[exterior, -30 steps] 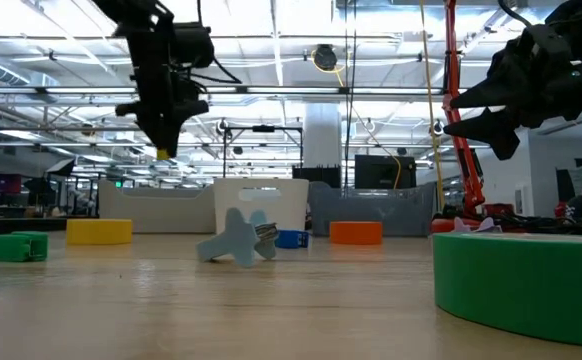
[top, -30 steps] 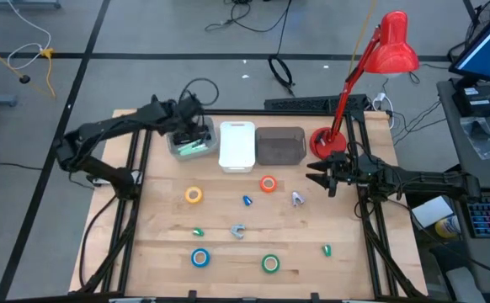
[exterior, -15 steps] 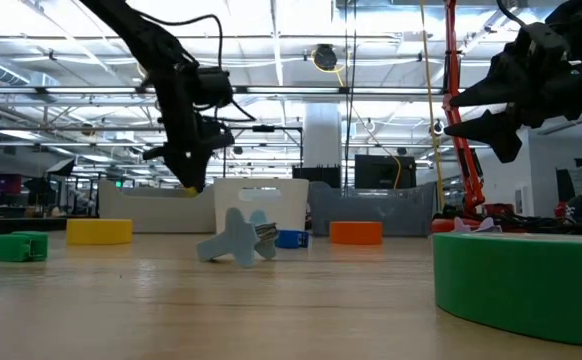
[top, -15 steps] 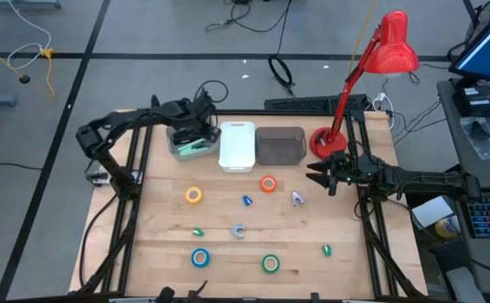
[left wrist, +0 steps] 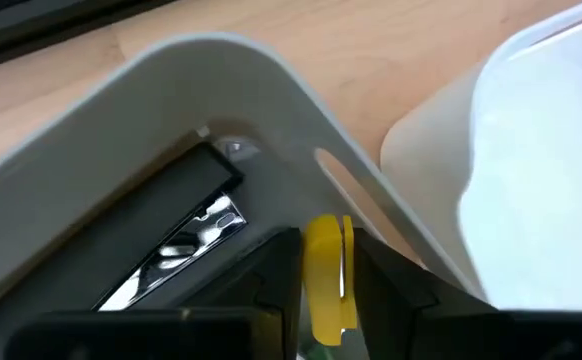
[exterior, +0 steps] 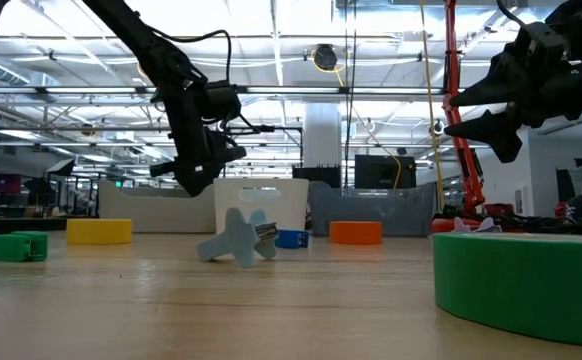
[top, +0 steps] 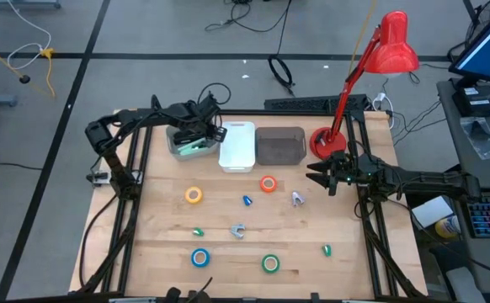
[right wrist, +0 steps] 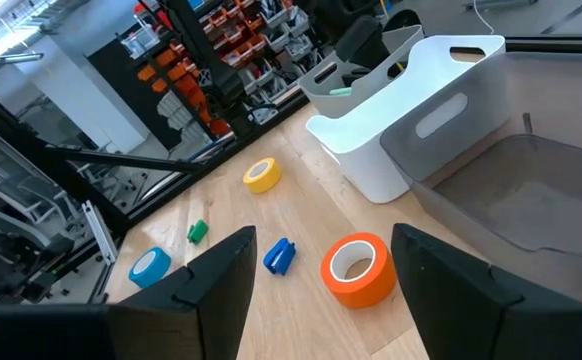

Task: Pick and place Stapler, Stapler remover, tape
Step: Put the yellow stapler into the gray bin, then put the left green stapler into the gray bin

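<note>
Hovering over grey bin (top: 180, 145), left hand (top: 205, 135) clamped on yellow piece (left wrist: 323, 277); stapler (left wrist: 176, 238) just beside, inside bin.

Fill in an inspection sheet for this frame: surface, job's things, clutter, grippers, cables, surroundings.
Surface: pale wooden table, three bins at its far edge.
Job's things: black stapler with silvery strip inside the grey bin; yellow, orange, blue and green tape rolls loose on the wood.
Clutter: small blue and green items, grey staple removers.
Grippers: left gripper over the grey bin, gripping a small yellow piece; right gripper open, hovering at the table's right edge.
Cables: black loops on the floor beyond.
Surroundings: red desk lamp.
</note>
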You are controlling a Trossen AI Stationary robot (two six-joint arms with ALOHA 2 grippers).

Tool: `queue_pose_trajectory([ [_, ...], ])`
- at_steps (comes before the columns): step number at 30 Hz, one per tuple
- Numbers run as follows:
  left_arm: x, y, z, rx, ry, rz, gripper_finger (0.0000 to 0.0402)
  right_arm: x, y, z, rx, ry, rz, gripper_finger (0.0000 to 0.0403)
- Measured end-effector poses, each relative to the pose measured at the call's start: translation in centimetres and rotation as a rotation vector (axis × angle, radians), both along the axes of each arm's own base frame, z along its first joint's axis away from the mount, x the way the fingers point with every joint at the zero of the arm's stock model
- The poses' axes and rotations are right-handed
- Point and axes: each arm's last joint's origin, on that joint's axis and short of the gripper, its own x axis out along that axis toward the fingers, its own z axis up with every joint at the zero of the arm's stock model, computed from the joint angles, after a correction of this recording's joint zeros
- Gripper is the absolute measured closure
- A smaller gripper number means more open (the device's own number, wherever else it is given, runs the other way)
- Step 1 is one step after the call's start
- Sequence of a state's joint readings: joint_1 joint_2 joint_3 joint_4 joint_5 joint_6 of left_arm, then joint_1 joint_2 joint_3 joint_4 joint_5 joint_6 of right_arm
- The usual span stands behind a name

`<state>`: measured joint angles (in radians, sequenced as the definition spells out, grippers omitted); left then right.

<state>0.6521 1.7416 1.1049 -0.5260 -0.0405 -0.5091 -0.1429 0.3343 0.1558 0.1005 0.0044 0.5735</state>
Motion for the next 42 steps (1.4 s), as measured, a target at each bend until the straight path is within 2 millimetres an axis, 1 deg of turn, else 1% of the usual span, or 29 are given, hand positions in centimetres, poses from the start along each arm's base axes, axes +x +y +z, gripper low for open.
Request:
queue_pose_trajectory([
  [4,0.0,0.0,0.0,-0.016,-0.014,0.021,0.0324,0.0,0.0,0.0,-0.001,0.0,0.001,0.0174],
  [7,0.0,0.0,0.0,-0.022,-0.019,0.035,0.0316,0.0,0.0,0.0,-0.001,0.0,0.001,0.0174],
  [14,0.1,-0.2,0.0,-0.061,-0.047,0.031,0.0264,0.0,0.0,0.0,-0.007,0.001,0.004,0.0174],
  [17,0.1,-0.4,0.5,-0.091,-0.081,0.024,0.0241,0.0,0.0,0.0,-0.008,0.001,0.006,0.0174],
  [21,-0.2,-0.8,1.9,-0.099,-0.134,0.015,0.022,0.0,0.0,0.0,-0.01,0.001,0.006,0.0174],
  [24,-0.5,-1.3,3.2,-0.086,-0.17,0.026,0.0214,0.0,0.0,0.0,-0.012,0.002,0.007,0.0174],
  [27,-1.0,-2.2,5.3,-0.066,-0.221,0.026,0.0214,0.0,0.0,0.0,-0.014,0.002,0.007,0.0174],
  [29,-1.4,-3.3,6.9,-0.05,-0.263,-0.004,0.0213,0.0,0.0,0.0,-0.016,0.002,0.007,0.0174],
  [31,-1.7,-4.9,8.5,-0.039,-0.292,-0.05,0.0213,0.0,0.0,0.0,-0.016,0.002,0.007,0.0174],
  [33,-2.0,-6.9,9.9,-0.03,-0.308,-0.122,0.0213,0.0,0.0,0.0,-0.016,0.002,0.008,0.0174],
  [35,-2.3,-9.3,11.0,-0.023,-0.307,-0.232,0.0213,0.0,0.0,0.0,-0.016,0.002,0.007,0.0174],
  [38,-2.6,-12.9,11.8,-0.033,-0.274,-0.399,0.0213,0.0,0.0,0.0,-0.019,0.003,0.008,0.0174],
  [42,-2.5,-17.4,11.7,-0.048,-0.196,-0.558,0.0213,0.0,0.0,0.0,-0.019,0.003,0.008,0.0174],
])
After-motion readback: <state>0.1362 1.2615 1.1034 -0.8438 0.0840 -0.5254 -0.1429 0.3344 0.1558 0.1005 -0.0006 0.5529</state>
